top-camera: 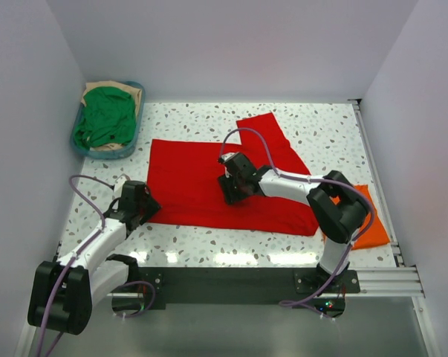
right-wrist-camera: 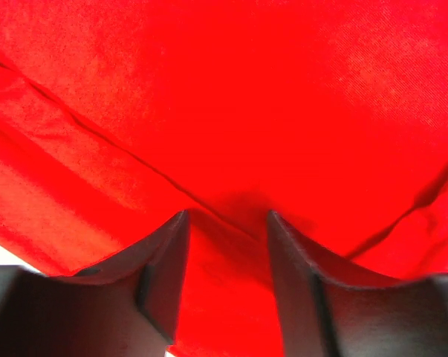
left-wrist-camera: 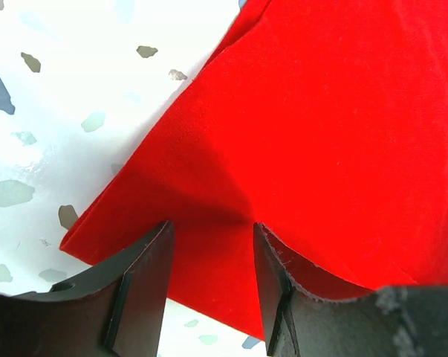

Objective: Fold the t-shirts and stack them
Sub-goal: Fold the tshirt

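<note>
The bright red short-sleeved cloth t-shirt (top-camera: 201, 186) lies spread flat across the middle of the speckled white table (top-camera: 328, 126), with the left end effector (left-wrist-camera: 212, 227), jaws apart, at its near left corner and the right end effector (right-wrist-camera: 227, 216), jaws apart, low over its middle.

Mounts on a black base rail (top-camera: 231, 286): left arm (top-camera: 97, 245) at the rail's left end, right arm (top-camera: 283, 182) at its right end. Alternates white link shells with bulky black joint housings. Carries a purple cable (top-camera: 246, 130) looping off each arm beyond the rail, with more purple coils right beside both mounts on the rail. Ends in the left gripper (top-camera: 145, 210) and right gripper (top-camera: 229, 195), all black; has matte fingers (left-wrist-camera: 145, 290), thick, flat-faced, flaring outward at the root.
</note>
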